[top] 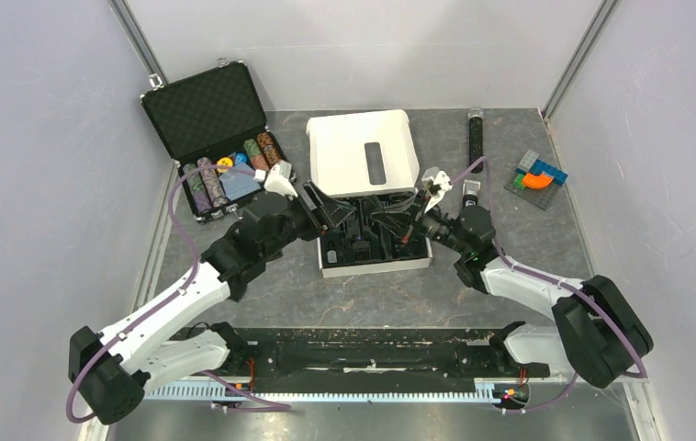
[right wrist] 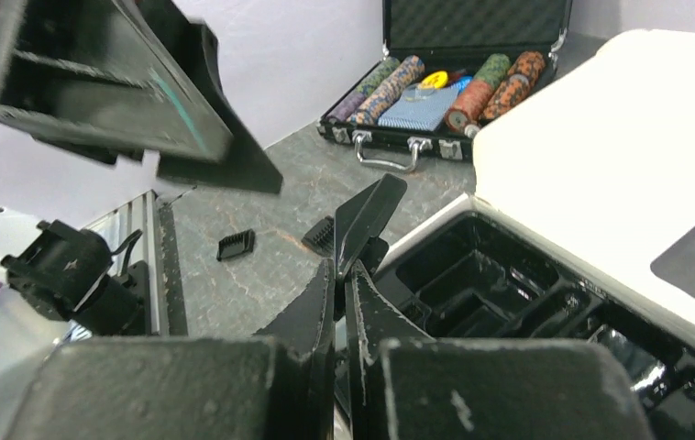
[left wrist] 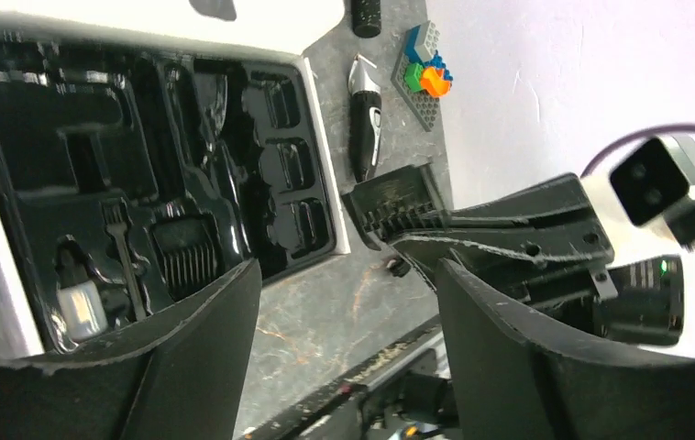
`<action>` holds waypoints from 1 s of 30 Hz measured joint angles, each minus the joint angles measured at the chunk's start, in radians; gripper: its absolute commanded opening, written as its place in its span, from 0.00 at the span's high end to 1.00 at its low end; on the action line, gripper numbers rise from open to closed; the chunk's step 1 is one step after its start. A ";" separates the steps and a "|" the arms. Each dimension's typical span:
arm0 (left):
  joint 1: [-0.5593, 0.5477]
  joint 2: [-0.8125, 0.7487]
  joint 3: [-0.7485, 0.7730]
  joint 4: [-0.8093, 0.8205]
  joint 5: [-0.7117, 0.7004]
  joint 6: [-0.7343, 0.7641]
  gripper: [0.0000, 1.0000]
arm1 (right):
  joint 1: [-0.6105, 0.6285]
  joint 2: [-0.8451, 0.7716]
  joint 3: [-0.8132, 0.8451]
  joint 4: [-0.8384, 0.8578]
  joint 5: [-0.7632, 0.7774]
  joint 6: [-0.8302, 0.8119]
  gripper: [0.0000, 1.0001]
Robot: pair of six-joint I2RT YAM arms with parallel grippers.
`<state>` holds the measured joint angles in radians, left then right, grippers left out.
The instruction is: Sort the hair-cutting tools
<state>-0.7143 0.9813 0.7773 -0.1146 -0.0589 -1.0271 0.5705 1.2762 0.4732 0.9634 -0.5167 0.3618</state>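
The hair clipper (left wrist: 364, 119), black and silver, lies on the table right of the open box (top: 376, 268); in the top view it (top: 471, 194) is beside my right wrist. My right gripper (right wrist: 342, 271) is shut on a black comb attachment (right wrist: 366, 213) and holds it over the box's middle, toward the back. The left wrist view shows its teeth (left wrist: 397, 203). Two more comb attachments (right wrist: 236, 245) (right wrist: 322, 235) lie on the table left of the box. My left gripper (left wrist: 344, 312) is open and empty over the box's left side (top: 331, 213).
The box's black moulded tray (left wrist: 275, 243) holds a ribbed comb-like piece (left wrist: 184, 258), a small brush (left wrist: 120, 240) and a white bottle (left wrist: 80, 310). The white lid (top: 363, 152) lies behind it. A poker chip case (top: 220, 152) stands far left, a black stick (top: 476, 138) and a toy brick plate (top: 537, 179) far right.
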 measured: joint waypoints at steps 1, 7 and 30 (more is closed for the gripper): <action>0.003 0.000 0.021 -0.017 0.009 0.057 0.20 | -0.018 -0.006 0.000 -0.014 -0.019 0.011 1.00; 0.034 0.044 0.131 -0.045 0.185 0.383 0.16 | -0.128 -0.035 0.040 -0.190 -0.190 0.038 1.00; 0.251 0.301 0.157 0.182 0.893 0.706 0.03 | -0.189 0.006 0.212 -0.508 -0.463 -0.016 1.00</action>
<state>-0.4633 1.2819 0.9344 0.0677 0.8345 -0.3206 0.3813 1.2819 0.6857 0.4557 -0.9798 0.3454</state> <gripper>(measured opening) 0.964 0.022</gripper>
